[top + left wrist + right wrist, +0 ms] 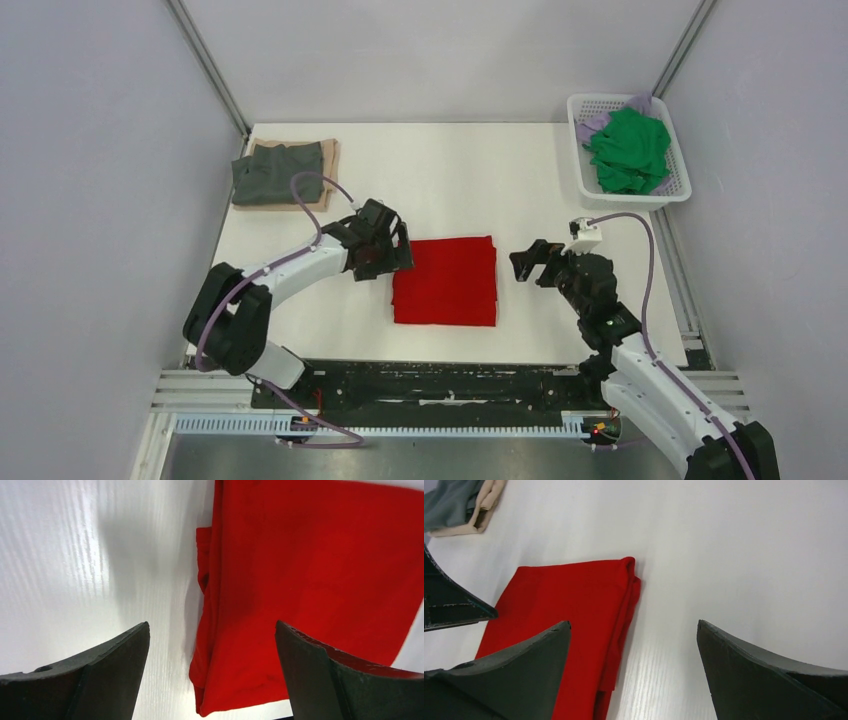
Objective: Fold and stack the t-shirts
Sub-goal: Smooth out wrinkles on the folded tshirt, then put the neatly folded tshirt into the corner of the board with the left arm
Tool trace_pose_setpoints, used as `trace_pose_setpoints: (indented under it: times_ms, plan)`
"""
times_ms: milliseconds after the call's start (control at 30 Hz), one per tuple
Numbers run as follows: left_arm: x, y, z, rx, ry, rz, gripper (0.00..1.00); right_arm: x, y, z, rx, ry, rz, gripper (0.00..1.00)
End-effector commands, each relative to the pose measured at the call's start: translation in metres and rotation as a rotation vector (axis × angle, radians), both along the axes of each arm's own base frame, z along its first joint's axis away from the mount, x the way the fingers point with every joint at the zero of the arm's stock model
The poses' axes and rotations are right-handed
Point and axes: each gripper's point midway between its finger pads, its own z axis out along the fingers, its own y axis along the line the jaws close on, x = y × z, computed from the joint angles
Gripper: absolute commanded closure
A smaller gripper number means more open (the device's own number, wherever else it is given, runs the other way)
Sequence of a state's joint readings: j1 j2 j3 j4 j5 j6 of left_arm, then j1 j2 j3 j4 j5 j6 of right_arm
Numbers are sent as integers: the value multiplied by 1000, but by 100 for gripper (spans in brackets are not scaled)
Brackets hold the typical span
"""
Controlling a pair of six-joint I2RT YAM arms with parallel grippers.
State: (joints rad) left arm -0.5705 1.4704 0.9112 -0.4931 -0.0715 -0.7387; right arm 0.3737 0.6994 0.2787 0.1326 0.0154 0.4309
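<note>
Red t-shirt (445, 281) folded mid-table, grey t-shirt (277, 172) on tan t-shirt (331, 165) far left, green t-shirt (628, 150) in basket (580, 150)

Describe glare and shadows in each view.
Top external: even, diffuse light, faint shadows only. Left wrist: streaky glare on the table, a dark shadow beside the red t-shirt. Right wrist: soft light, thin shadow along the shirt's folded edge.

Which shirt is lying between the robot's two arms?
The red t-shirt, folded mid-table. The grey t-shirt sits on the tan one far left; the green t-shirt is in the basket.
</note>
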Motion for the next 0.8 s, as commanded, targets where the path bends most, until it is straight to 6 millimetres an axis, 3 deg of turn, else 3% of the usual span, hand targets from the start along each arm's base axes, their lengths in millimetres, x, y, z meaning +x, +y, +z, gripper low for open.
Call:
trace_pose_setpoints:
  times_ms: [0,233,500,633,767]
  plan:
    - [-7,-14,-12,-5,46,-68,0,2,-15,-1,-24,-4,-81,2]
    - [-13,-23,-47,51,124,-86,6,2,-16,-11,-64,37,-69,2]
    - [-31,-43,-78,112,217,-166,25,3,-20,-19,-93,57,-83,2]
    - [-35,-37,-94,224,239,-158,44,3,-22,-19,-98,56,-92,2]
    - [-15,-22,-88,414,191,-149,73,3,-25,-19,-110,56,-105,2]
